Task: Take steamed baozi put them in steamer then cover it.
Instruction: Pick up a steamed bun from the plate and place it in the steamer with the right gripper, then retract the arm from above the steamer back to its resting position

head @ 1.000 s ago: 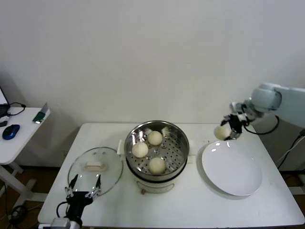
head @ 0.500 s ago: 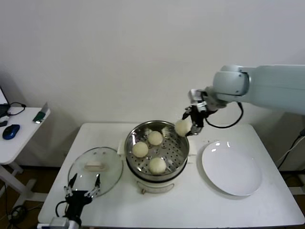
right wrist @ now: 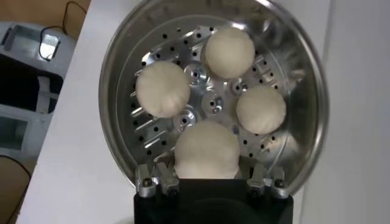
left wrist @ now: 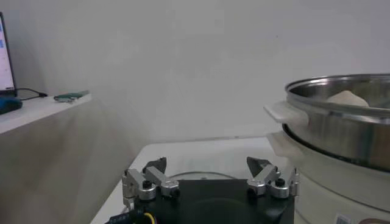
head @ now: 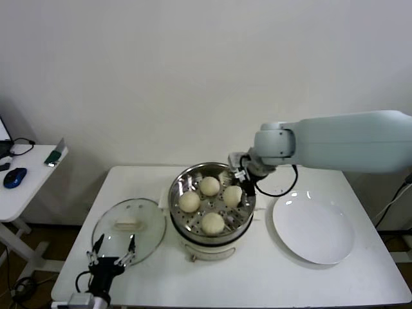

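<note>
Currently, 4 steamed baozi (right wrist: 208, 149) are held in the steamer (head: 239, 212) at mid-worktop; 1 is grasped by the right gripper (head: 239, 194); the left gripper (head: 113, 253), fingers spread, is parked at the front-left corner.

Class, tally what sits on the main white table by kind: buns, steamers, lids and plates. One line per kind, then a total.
Steamed baozi: 4
Steamer: 1
Glass cover: 1
White plate: 1
Total: 7
</note>
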Controlling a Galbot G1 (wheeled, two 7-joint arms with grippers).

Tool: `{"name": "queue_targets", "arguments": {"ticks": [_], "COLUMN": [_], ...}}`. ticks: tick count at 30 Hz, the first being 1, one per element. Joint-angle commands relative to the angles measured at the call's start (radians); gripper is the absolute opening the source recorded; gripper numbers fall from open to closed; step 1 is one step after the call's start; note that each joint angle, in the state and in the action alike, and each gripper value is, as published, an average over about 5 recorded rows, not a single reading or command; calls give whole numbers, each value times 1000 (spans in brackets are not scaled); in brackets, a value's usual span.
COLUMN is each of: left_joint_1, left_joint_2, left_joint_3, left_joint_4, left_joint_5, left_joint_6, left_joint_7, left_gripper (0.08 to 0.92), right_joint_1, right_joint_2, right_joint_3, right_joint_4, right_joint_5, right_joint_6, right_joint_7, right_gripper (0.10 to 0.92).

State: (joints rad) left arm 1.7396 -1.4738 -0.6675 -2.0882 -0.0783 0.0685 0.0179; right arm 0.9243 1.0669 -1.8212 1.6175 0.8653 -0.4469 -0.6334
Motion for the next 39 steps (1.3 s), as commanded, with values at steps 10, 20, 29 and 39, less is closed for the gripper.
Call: {"name": "queue_targets", "arguments": {"ticks": [10, 20, 29, 39], "left_joint_1": [-13, -17, -17, -24], "left_joint_2": [2, 4, 9, 28], "left_joint_3": [-1, -1, -2, -10], "left_joint_4": [18, 18, 7, -7], "left_joint_5": [0, 1, -4, -22], "left_joint_6": [-5, 0, -18, -24], "left_joint_7": [-2, 1, -1, -19], "left_gripper": [823, 823, 823, 823], "right_joint_1": [-107, -63, -23, -573], "right_joint_2": [60, 27, -220, -601], "right_joint_3": [7, 25, 242, 839], "right_joint_4": [-76, -61, -42, -20], "right_joint_5": [-66, -69, 25, 86], "right_joint_6": [-13, 38, 95, 118], "right_joint_7": [32, -26, -100, 558], "right_gripper": [696, 806, 823, 823]}}
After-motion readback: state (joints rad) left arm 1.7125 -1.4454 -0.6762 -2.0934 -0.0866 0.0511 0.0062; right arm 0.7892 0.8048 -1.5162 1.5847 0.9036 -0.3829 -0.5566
